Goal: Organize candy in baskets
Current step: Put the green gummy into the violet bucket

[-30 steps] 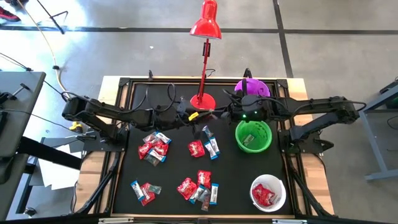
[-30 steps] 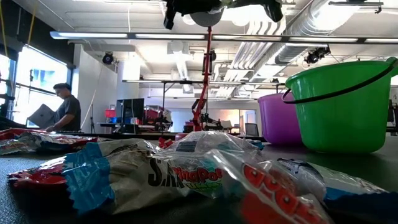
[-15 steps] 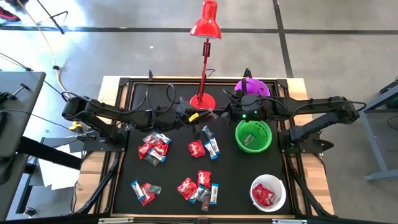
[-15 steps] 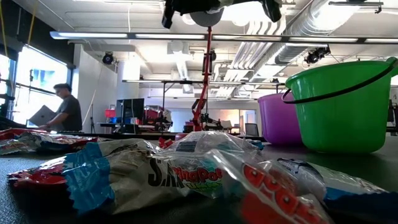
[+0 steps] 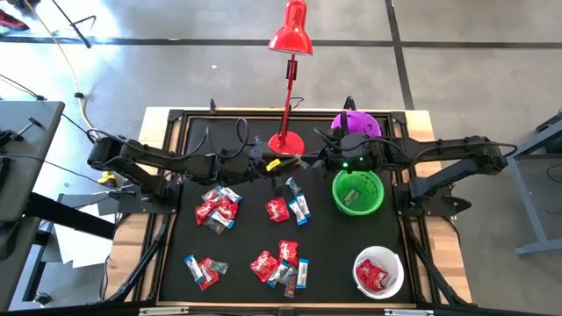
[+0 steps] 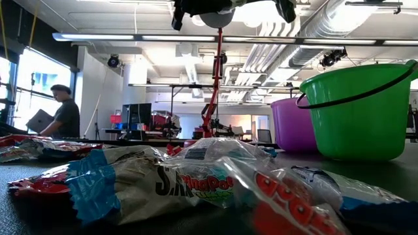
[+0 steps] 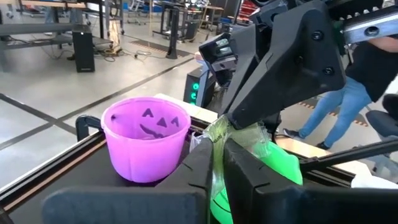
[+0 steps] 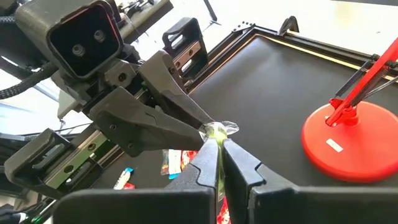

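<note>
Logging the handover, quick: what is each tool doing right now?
Left tool: closed on the green-wrapped candy.
Right tool: shut on the same candy, above the table's middle.

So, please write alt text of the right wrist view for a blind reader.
Both grippers pinch one green candy: right gripper shut on it, left gripper meeting it opposite. A red lamp base stands on the black table behind.

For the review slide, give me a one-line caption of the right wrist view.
Both grippers, right and left, pinch one small green-wrapped candy above the black table near the red lamp base.
</note>
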